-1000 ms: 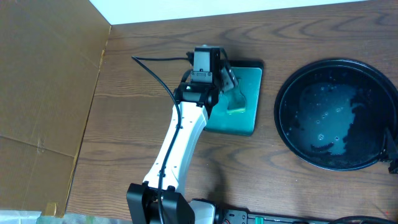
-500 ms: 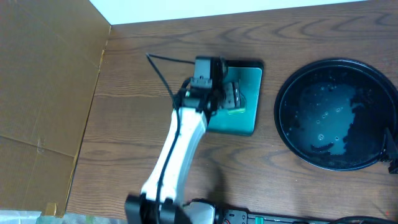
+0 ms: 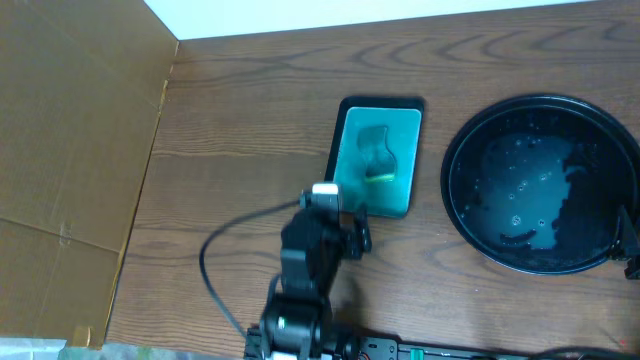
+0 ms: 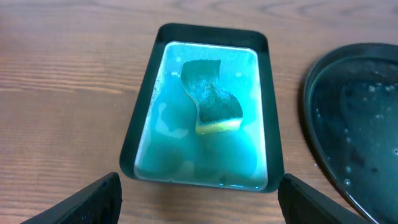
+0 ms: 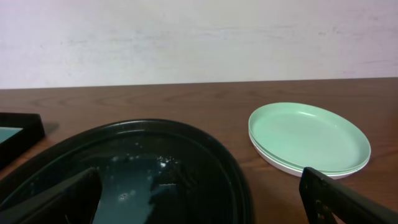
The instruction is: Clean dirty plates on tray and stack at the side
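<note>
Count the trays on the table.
2. A rectangular teal tray mid-table, holding a sponge; a round black tray to its right, wet. No third seen, though the views cut off at the edges.

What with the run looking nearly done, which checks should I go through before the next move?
1. Plates stacked on the table beside the black tray: ok; their number, cannot tell.
2. Black tray holds none of them: ok, wet only.
3. Top plate free of smears: ok; the ones under it, cannot tell.
4. Sponge lying in the teal tray: ok.
5. Left tool open and empty: ok.
6. Right tool open and empty: ok.
</note>
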You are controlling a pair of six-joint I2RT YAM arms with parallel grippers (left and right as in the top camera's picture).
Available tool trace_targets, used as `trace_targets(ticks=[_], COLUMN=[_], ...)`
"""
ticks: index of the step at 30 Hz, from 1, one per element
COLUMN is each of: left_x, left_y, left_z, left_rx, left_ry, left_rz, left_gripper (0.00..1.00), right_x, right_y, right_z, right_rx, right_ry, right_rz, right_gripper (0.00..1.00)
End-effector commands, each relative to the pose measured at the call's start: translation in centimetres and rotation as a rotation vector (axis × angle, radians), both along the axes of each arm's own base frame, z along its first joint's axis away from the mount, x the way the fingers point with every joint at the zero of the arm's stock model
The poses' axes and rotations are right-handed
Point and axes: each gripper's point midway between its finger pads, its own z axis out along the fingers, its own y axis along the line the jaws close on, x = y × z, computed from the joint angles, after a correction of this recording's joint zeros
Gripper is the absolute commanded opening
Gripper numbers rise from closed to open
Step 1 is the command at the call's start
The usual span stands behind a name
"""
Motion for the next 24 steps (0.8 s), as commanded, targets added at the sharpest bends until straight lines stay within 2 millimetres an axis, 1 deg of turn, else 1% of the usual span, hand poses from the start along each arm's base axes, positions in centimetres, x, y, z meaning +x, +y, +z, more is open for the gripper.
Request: trace_targets(ticks=[1, 8, 11, 19, 24], left_x=[-0.3, 1.2, 1.3, 0.7, 0.8], left_y=[0.0, 0.4, 0.8, 0.9, 0.9], left_z=[0.1, 0.7, 0.9, 1.6, 0.9], left_rx=[0.005, -0.007, -0.010, -0.014, -0.020], left_ry=[-0.085, -0.351, -0.423, -0.515, -0.535], left_rz=[-0.010, 0.015, 0.030, 0.033, 0.037], left_gripper=[0.81, 0.81, 0.81, 0.81, 0.81], right_x=[0.0, 0.0, 0.0, 0.0, 0.0], right_y=[0.0, 0.0, 0.0, 0.0, 0.0], right_z=[0.0, 0.0, 0.0, 0.0, 0.0], right_rx=[-0.014, -0.014, -0.014, -0.014, -0.014], right_ry=[-0.002, -0.002, -0.002, -0.002, -0.002], right_rz=[0.000, 0.000, 0.000, 0.000, 0.000], right_gripper=[0.99, 0.99, 0.99, 0.99, 0.99])
